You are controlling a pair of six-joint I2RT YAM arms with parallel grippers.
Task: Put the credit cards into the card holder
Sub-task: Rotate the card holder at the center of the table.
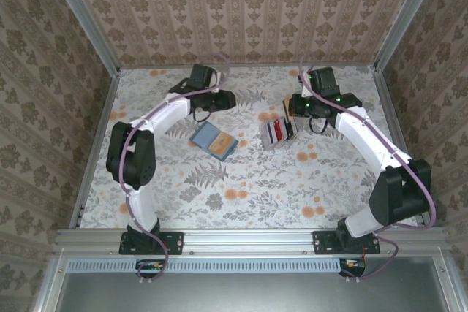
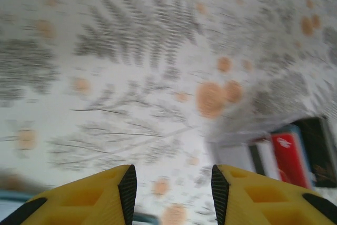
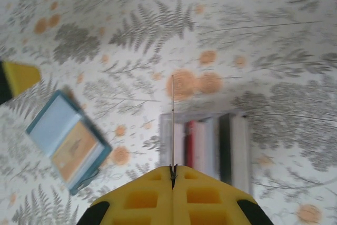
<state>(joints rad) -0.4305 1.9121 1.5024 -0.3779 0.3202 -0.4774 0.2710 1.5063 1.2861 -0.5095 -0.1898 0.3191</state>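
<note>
Right gripper (image 3: pixel 172 169): fully closed, pinches 1 thin credit card (image 3: pixel 172 119), seen edge-on as a fine line running up from the yellow fingertips. Crosses the left end of the clear rack (image 3: pixel 164 135) at lower centre of the right wrist frame. In the rack: more credit cards (image 3: pixel 190 146), red, white and black, standing on edge.

Card holder (image 3: pixel 68 140): lies open at lower left of that frame, light blue and tan inside, well apart from the rack, flat on the floral worktop (image 1: pixel 241 180).

Left gripper (image 2: pixel 171 183): partly open, grips nothing, hangs over bare worktop, with the rack at lower right of the left wrist frame.
</note>
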